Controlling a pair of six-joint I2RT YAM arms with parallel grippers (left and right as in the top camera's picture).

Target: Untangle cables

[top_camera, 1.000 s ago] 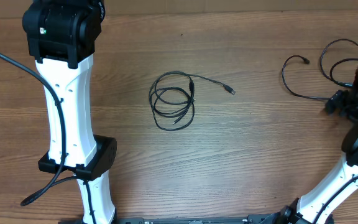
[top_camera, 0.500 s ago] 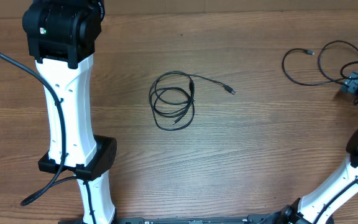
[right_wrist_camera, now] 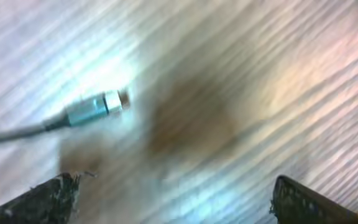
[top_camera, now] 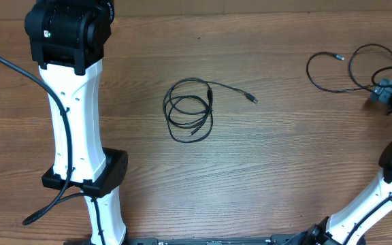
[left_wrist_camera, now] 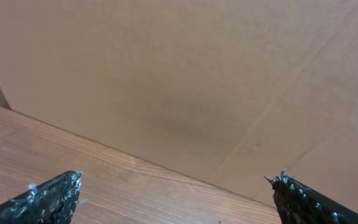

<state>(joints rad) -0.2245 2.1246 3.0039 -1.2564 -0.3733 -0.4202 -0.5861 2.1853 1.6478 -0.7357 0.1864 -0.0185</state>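
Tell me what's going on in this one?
Two arms are set to untangle cables on a wooden table. The right gripper is open over the looping cable at the table's right side. Its wrist camera shows a plug lying on the wood, not gripped. The coiled cable lies alone mid-table. The left gripper is open, holds nothing and faces a cardboard wall, away from both cables.

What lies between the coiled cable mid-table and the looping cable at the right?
Only bare wooden table, as the overhead view shows, separates the coiled cable from the looping cable.
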